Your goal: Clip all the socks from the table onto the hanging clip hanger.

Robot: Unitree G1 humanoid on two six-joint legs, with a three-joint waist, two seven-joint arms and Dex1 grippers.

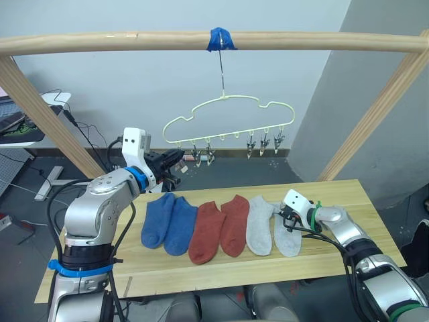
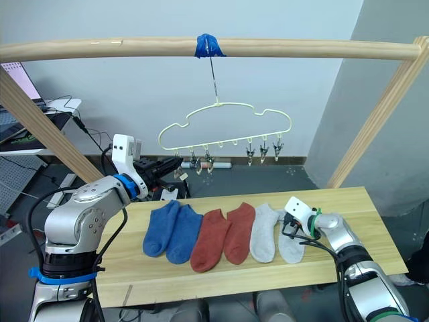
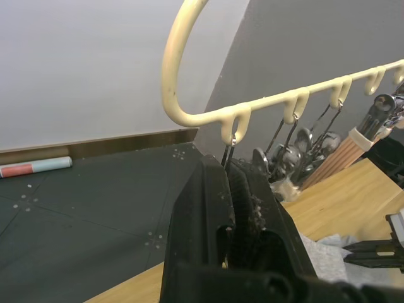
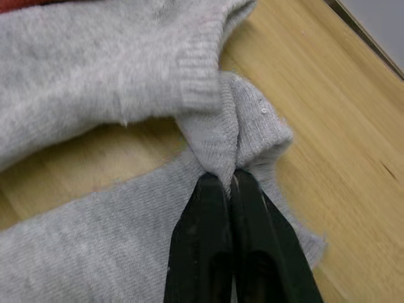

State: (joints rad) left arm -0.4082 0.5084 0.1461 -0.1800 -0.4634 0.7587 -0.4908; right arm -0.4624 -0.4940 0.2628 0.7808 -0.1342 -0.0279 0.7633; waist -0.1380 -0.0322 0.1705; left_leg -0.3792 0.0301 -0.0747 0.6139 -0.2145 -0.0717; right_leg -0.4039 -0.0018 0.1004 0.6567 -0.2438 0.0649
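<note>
- While six socks lie in a row on the table [image 1: 348, 201], we see our right gripper [image 4: 228, 180] low at the row's right end, its black fingers closed on a pinched fold at the cuff of the rightmost grey sock [image 1: 288, 235].
- That fold stands up in a small ridge between the fingertips in the right wrist view; the rest of the sock lies flat on the wood, and its toe end is cut off there.
- Its grey partner [image 1: 259, 224] lies just to the left, the two cuffs touching or nearly so.
- Left of these lie the two rust-red socks [image 1: 218, 228] and then the two blue socks [image 1: 169, 223], each pair edge to edge.
- The clip hanger [image 1: 228, 121] hangs by its hook from a pole [image 1: 100, 41] wrapped with blue tape [image 1: 220, 39], above the far side of the table.
- Our left gripper [image 1: 175, 158] is raised at the hanger's left end, beside the leftmost clip [image 3: 228, 151].
- Its fingers seem closed around that clip, though the clip's lower part is hidden behind them, so we cannot be sure.
- Further clips [image 3: 297, 148] blur together toward the right.
</note>
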